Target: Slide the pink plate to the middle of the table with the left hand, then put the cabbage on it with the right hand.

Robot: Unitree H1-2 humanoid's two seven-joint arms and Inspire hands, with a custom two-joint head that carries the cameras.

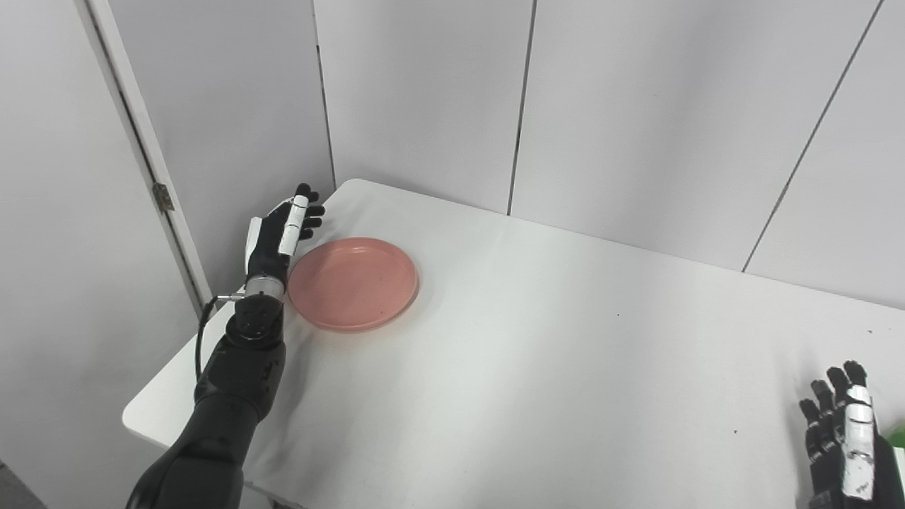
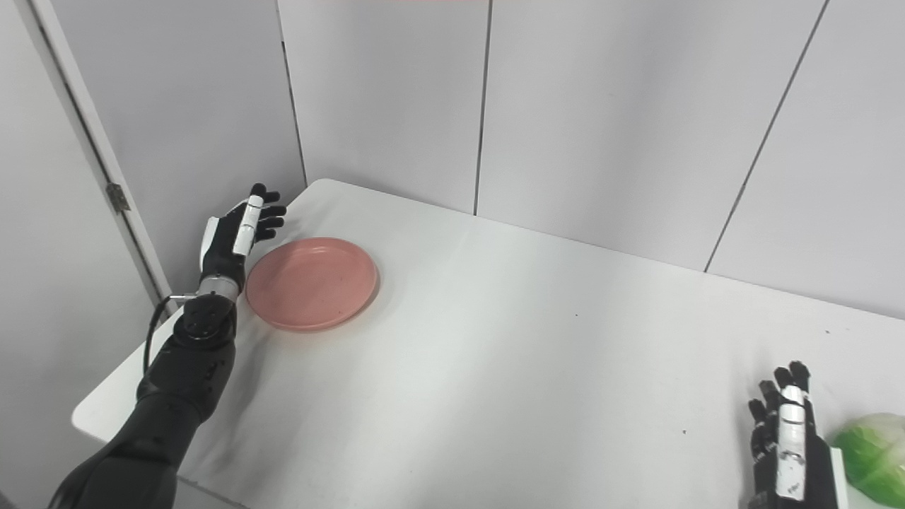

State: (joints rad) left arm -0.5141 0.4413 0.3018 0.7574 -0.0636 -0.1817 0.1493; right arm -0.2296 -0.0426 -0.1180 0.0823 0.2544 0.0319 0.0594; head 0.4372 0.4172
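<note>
A pink plate (image 1: 352,283) lies flat at the far left of the white table (image 1: 537,353). My left hand (image 1: 279,237) stands edge-on just left of the plate's rim, fingers partly bent and apart, holding nothing; whether it touches the rim I cannot tell. The cabbage (image 2: 873,456), green and pale, rests at the table's near right corner, partly cut off by the picture's edge. Just left of the cabbage, my right hand (image 2: 788,445) is open with fingers pointing up, holding nothing.
White wall panels (image 1: 636,106) run close behind the table's far edge. A door frame with a hinge (image 1: 162,196) stands beyond the table's left edge. The table's rounded near-left corner (image 1: 138,417) lies by my left forearm.
</note>
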